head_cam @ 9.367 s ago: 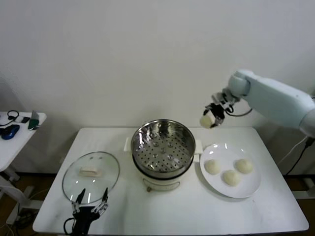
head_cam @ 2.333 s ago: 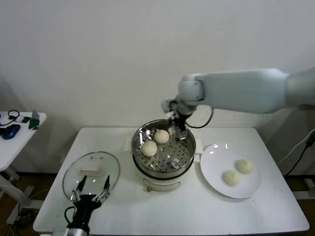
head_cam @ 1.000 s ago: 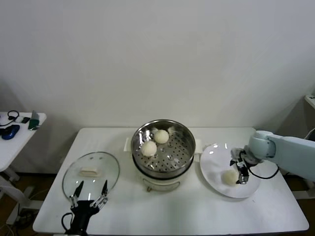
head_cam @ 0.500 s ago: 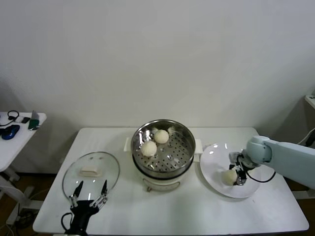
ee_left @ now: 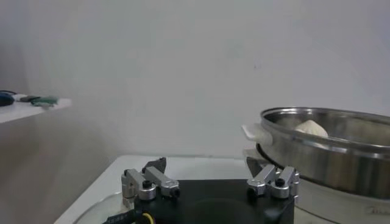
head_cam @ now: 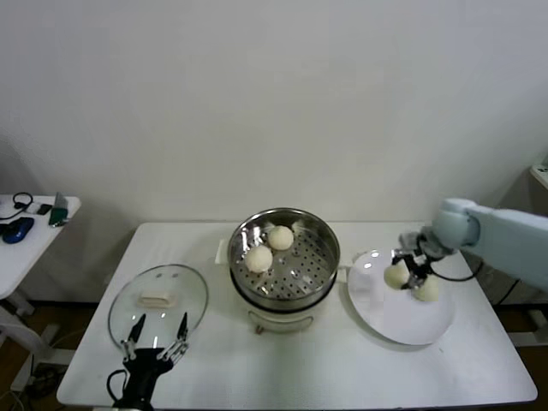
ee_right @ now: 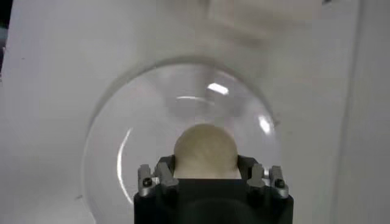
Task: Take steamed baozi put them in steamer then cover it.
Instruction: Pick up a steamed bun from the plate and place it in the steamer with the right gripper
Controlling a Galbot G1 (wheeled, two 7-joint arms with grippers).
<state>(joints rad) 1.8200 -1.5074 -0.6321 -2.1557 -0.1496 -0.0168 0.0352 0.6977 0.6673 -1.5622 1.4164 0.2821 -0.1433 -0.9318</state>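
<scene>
Grasping the 3rd baozi (head_cam: 396, 275), the right gripper (head_cam: 405, 271) is seen raised just above the white plate (head_cam: 402, 325), where 1 bun (head_cam: 425, 289) is left; 2 buns (head_cam: 269, 247) lie in the steamer (head_cam: 284, 257). A carry across to the perforated tray is called for next. The left gripper (head_cam: 154, 341), fingers spread, is parked by the glass lid (head_cam: 158, 300).

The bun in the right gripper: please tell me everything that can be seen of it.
The small round cream-white dough bun looks smooth and matt, like soft steamed dough, and whole. The right gripper is closed on it and holds it lifted above the flat round white plate, over the plate's side nearer the steel pot. In the right wrist view the bun sits between the gripper's fingers, with the plate below. Nothing else touches it.
</scene>
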